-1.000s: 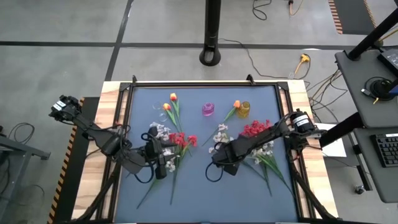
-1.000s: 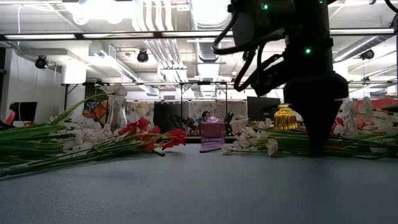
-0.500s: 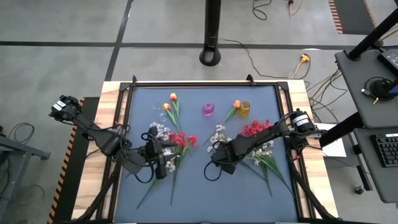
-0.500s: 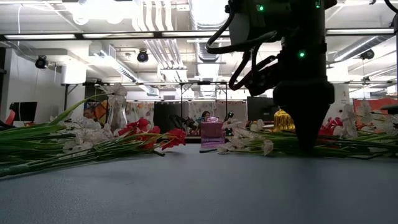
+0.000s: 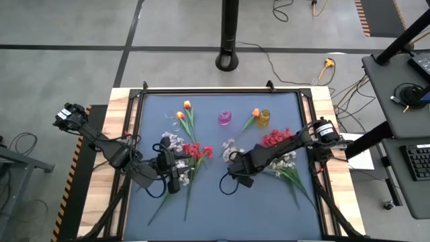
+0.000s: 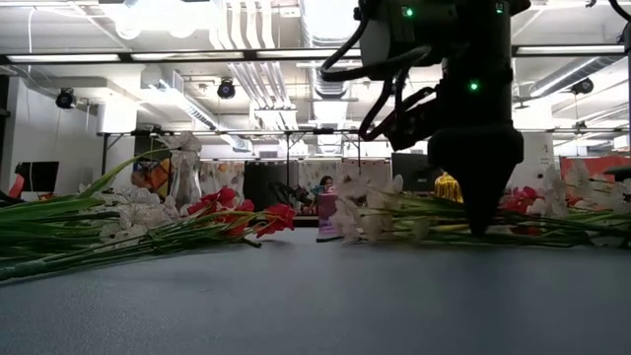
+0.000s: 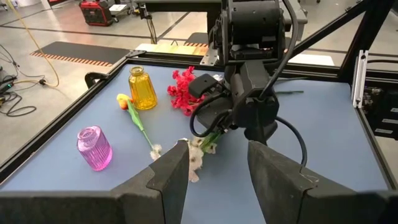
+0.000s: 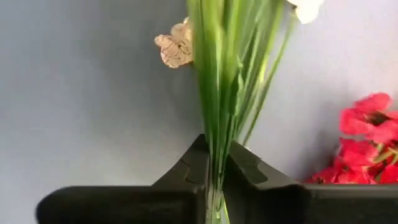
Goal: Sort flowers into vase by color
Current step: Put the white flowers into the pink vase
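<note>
At nine o'clock on the worktop (image 5: 154, 215), the left gripper (image 5: 173, 176) waits, fingers parted and empty, over red and pale flowers. At centre, the right gripper (image 5: 234, 169) has its fingers closed on the white spray (image 5: 232, 149) by its green stems. Lift gradually, clearing neighbouring stems, then carry toward the vases at twelve o'clock.

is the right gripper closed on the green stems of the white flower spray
Yes, the right gripper is pinched shut on the white spray's green stems.

We are in an open lab or workshop: exposed ceiling ducts (image 6: 271, 59) overhead, concrete floor (image 5: 101, 33) (cables (image 5: 295, 57) trailing across).
</note>
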Robot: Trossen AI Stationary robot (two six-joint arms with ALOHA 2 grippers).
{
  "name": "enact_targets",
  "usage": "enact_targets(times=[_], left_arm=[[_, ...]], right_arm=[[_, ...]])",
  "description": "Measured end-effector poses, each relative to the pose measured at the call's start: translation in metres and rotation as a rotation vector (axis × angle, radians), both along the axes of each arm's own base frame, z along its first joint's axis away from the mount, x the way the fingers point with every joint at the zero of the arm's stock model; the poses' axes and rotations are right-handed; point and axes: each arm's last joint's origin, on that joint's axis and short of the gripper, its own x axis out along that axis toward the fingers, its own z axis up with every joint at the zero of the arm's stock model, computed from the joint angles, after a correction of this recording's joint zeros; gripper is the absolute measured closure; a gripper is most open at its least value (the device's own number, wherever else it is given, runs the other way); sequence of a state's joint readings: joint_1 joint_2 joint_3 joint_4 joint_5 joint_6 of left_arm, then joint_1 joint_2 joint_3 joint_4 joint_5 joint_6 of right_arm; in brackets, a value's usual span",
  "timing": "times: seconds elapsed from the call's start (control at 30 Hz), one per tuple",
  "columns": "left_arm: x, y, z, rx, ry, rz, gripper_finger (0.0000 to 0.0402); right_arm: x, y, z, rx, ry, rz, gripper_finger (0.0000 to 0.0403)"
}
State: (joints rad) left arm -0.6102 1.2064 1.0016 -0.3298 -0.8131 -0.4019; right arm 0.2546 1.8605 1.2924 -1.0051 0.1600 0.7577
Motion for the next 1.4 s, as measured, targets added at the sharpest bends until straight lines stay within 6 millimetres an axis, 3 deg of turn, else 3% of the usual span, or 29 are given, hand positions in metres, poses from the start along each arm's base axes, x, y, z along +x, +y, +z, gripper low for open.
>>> enact_targets(times=[0.27,0.77,1.07,1.27,1.4], left_arm=[[0.0,0.0,0.0,0.0,0.0,0.0,0.0254],[0.0,0.0,0.0,0.0,0.0,0.0,0.0254],[0.0,0.0,0.0,0.006,0.003,-0.003,0.0254],[0.0,0.0,-0.001,0.009,0.009,-0.002,0.0254],[0.0,0.0,-0.001,0.008,0.008,0.0,0.0254]], right_arm=[[0.0,0.0,0.018,0.014,-0.055,0.012,0.0381],[-0.012,-0.006,0.085,-0.024,-0.362,0.049,0.0385],[-0.013,-0.009,0.116,-0.087,-0.665,0.148,0.0385],[-0.016,-0.017,0.117,-0.223,-0.939,0.226,0.0385],[-0.014,-0.035,0.116,-0.328,-1.187,0.252,0.0385]])
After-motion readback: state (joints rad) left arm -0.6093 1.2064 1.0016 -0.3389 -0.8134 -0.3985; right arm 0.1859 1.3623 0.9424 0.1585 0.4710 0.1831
